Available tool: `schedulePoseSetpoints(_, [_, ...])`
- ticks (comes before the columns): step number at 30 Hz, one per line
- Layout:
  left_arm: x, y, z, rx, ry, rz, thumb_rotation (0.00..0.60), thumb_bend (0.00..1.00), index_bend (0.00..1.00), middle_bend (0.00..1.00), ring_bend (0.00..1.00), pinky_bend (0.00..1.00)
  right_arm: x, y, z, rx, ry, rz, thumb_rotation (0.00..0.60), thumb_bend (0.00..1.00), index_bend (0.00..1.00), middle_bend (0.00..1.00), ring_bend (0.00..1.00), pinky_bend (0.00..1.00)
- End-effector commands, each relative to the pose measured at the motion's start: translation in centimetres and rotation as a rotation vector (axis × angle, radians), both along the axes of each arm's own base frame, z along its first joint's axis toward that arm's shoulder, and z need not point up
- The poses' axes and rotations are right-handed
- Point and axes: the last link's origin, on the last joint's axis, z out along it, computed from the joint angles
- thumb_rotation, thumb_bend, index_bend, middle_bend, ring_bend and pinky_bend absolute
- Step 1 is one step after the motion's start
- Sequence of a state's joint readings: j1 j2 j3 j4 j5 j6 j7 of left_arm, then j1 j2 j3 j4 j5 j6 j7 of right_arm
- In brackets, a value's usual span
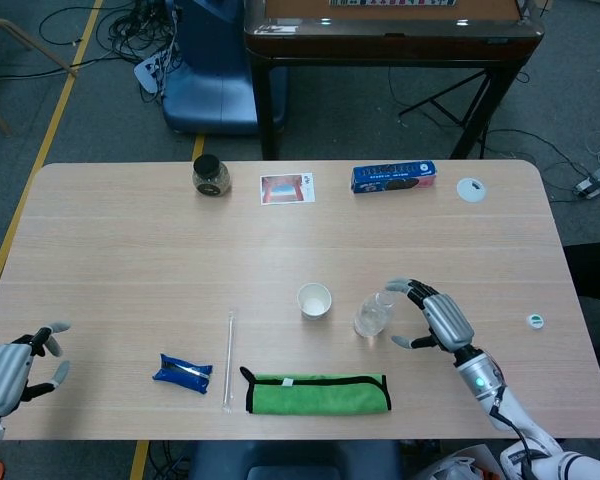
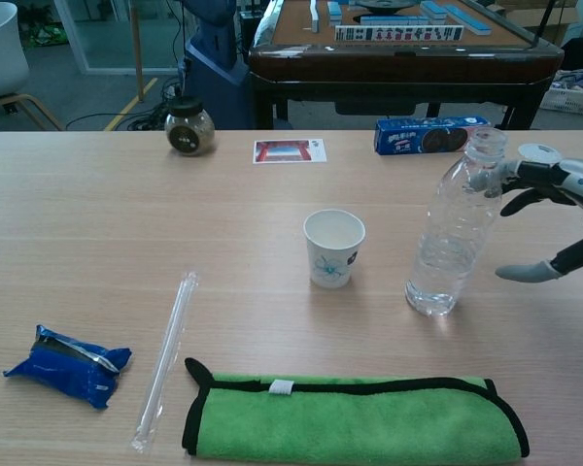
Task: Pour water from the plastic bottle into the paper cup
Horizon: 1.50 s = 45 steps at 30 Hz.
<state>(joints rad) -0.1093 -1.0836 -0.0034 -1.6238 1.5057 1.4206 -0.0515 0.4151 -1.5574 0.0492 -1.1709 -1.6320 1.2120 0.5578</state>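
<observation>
Light wood table (image 1: 120, 250) holds a paper cup (image 2: 333, 248), plastic bottle (image 2: 454, 233), green cloth (image 2: 355, 418), blue snack packet (image 2: 66, 365), clear straw (image 2: 163, 360), jar (image 1: 211, 175), photo card (image 1: 287, 188), cookie box (image 1: 393, 176) and white lid (image 1: 470, 189).

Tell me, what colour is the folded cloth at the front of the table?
The cloth is bright green with a black edge, clearest in the chest view.

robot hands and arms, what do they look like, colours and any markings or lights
Both hands have a ribbed silver-grey metallic back. The right hand has dark fingers with pale grey tips, a silver-white wrist carrying a small green light, and a thin dark cable along the forearm. The left hand shows the same grey shell and pale fingertips.
</observation>
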Motion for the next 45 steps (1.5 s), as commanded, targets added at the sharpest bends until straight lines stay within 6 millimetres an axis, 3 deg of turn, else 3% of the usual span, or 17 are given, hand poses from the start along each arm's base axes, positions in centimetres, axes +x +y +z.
schedulePoseSetpoints(1, [0.0,0.0,0.0,0.001,-0.002,-0.001,0.600,0.33,0.28,0.51,0.48,0.74,0.5,-0.7,-0.9,0.015,-0.005,0.006,0.600,0.00,0.22,0.19,0.15,0.26])
schedulePoseSetpoints(25, [0.0,-0.2,0.7,0.010,-0.024,0.008,0.600,0.33,0.28,0.51,0.48,0.74,1.9,-2.8,-5.2,0.130,-0.047,0.014,0.600,0.00,0.22,0.24,0.15,0.26])
schedulePoseSetpoints(45, [-0.3,-0.3,0.9,0.013,-0.025,0.024,0.600,0.33,0.28,0.51,0.48,0.74,2.2,-3.0,-6.6,0.142,-0.087,0.027,0.600,0.00,0.33,0.37,0.25,0.30])
